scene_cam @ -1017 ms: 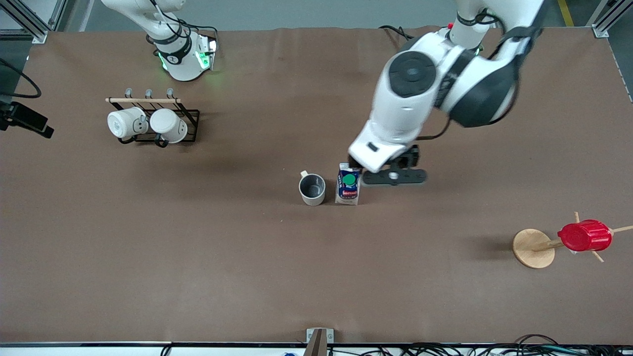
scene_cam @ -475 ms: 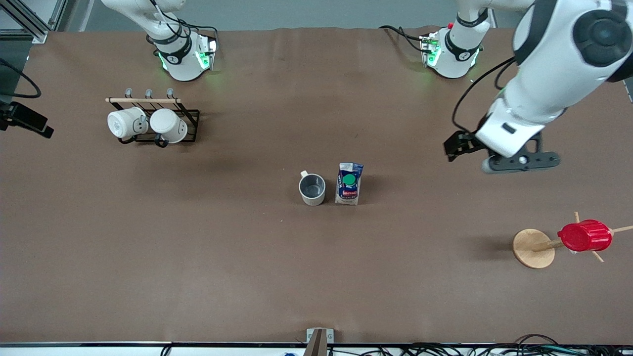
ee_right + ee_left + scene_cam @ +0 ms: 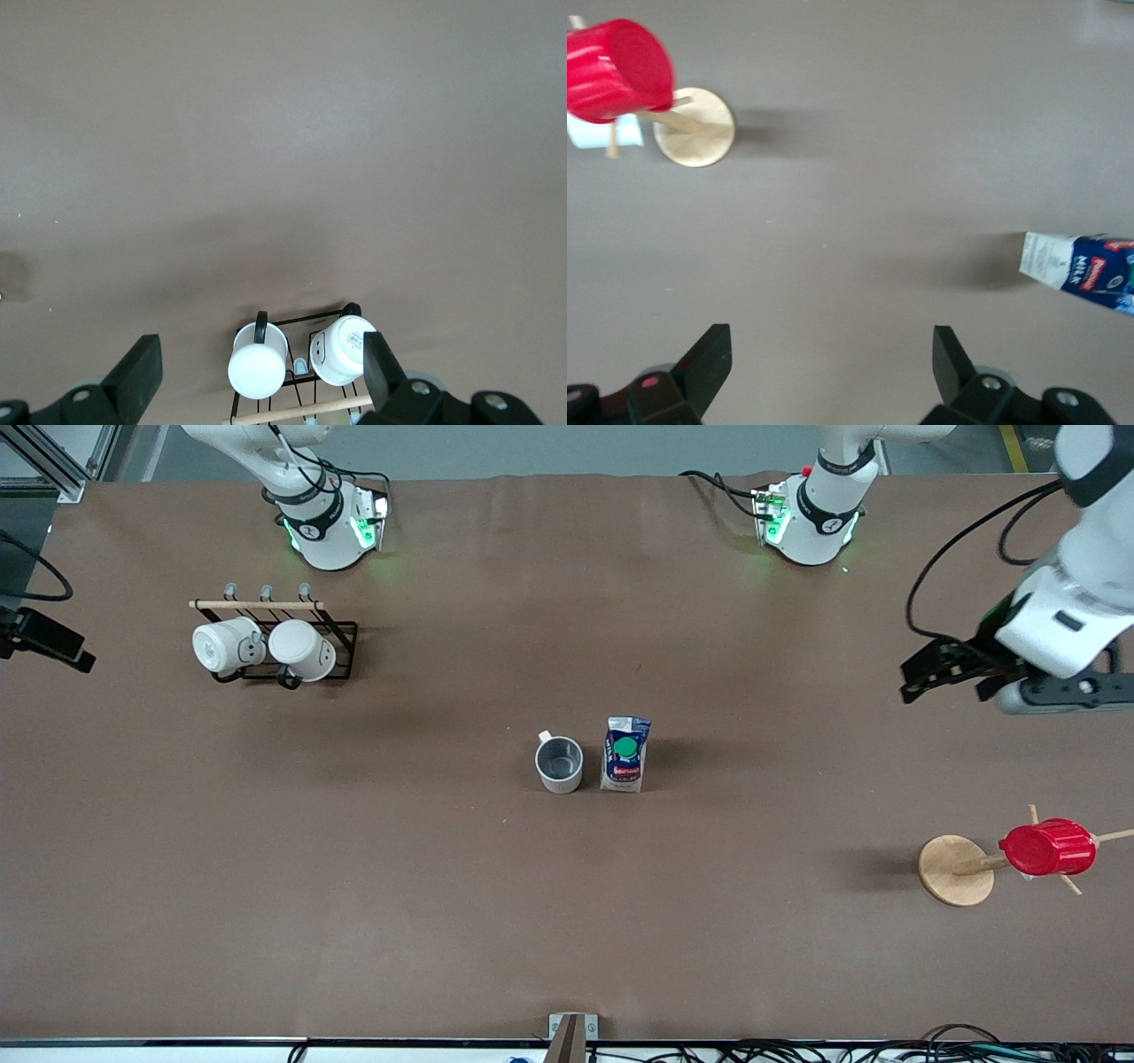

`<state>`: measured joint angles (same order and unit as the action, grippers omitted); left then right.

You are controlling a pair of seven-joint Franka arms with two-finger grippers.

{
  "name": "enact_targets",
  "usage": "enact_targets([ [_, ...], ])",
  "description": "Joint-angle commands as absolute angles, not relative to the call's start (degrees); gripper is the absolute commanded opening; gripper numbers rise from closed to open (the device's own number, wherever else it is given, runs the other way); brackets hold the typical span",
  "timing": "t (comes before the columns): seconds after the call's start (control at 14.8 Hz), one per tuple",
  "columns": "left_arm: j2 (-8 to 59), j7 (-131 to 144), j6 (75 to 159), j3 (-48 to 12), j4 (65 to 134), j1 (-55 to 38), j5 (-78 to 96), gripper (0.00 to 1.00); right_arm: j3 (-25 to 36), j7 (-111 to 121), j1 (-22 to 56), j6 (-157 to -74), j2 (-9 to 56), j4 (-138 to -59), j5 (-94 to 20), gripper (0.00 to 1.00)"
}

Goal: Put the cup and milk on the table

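Observation:
The cup (image 3: 559, 764), cream-white with a grey inside, stands upright in the middle of the table (image 3: 354, 912). The milk (image 3: 625, 755) stands right beside it, toward the left arm's end, its green cap facing up. In the left wrist view the milk (image 3: 1081, 270) shows at the edge. My left gripper (image 3: 926, 673) hangs open and empty over bare table near the left arm's end, well apart from both; its fingers (image 3: 709, 359) frame only table around the left gripper (image 3: 831, 354). My right gripper (image 3: 264, 359) is open and empty, high over the mug rack.
A black wire rack (image 3: 341, 638) holding two white mugs (image 3: 221, 645) stands near the right arm's base. A red ribbed cup (image 3: 1048, 848) hangs on a peg stand with a round wooden disc (image 3: 952, 872) at the left arm's end.
The left arm has swung away from beside the milk toward its own end of the table, gripper open throughout. Cup and milk have stayed put.

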<state>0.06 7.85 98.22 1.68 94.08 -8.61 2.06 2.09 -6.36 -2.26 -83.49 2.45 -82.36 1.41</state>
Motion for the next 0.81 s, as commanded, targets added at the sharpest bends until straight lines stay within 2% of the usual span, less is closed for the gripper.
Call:
enact_targets([
  [0.0, -1.2, 4.8, 95.5, 1.7, 93.3, -7.8, 0.9, 1.00, 1.2, -6.2, -3.5, -83.4, 1.8, -83.1, 0.4, 1.00],
  [0.27, 1.8, -0.3, 90.6, 1.2, 87.6, -7.5, -0.4, 1.00, 1.2, -6.1, -3.5, -83.4, 1.8, -83.1, 0.4, 1.00],
  [0.75, 1.8, 0.3, 90.4, 1.1, 87.5, -5.9, -0.4, 1.00, 1.3, -6.1, -3.6, -83.4, 1.8, -83.1, 0.4, 1.00],
])
